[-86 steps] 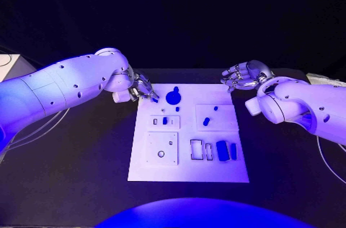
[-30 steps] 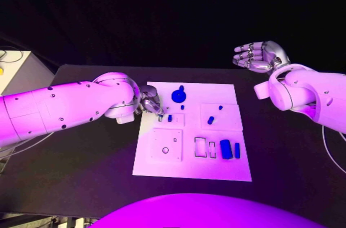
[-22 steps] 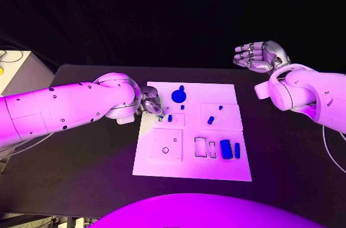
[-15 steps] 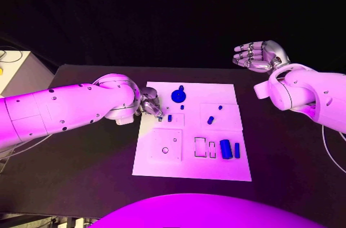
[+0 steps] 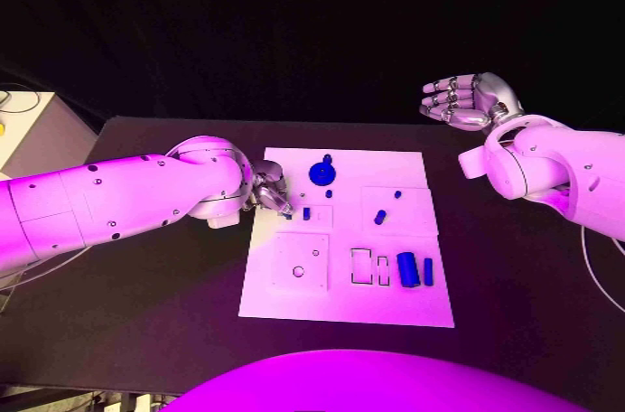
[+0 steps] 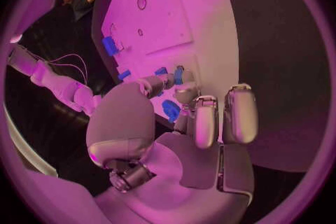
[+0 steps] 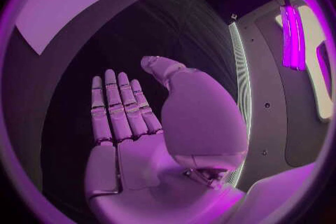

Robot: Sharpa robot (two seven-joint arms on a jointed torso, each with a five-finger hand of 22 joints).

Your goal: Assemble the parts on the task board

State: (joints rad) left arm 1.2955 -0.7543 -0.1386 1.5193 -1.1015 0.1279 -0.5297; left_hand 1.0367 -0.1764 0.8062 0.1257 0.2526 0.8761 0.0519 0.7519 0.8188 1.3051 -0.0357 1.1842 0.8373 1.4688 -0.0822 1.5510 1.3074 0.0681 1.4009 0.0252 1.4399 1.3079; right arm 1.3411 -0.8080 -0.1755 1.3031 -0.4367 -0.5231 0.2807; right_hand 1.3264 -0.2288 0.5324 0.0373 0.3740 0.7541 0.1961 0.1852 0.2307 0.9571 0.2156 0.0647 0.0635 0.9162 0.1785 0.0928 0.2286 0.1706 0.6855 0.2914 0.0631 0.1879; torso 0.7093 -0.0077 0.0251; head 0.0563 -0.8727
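At the left edge of the white task board (image 5: 345, 240), lying at the centre of the frame, a small blue part (image 6: 178, 75) is pinched by the left hand (image 5: 271, 193), while the right hand (image 5: 465, 101) is held empty at upper right, fingers loosely curled.

The left hand (image 6: 178, 129) reaches toward the white task board (image 6: 203, 22), thumb and one finger drawn together just above its edge with a small blue part (image 6: 178, 75) pinched at their tips. The other fingers (image 6: 238, 112) are bent alongside. More blue parts lie on the board: one (image 6: 110, 45) farther off, another (image 6: 124, 74) nearer, and one (image 6: 171, 110) under the fingers.
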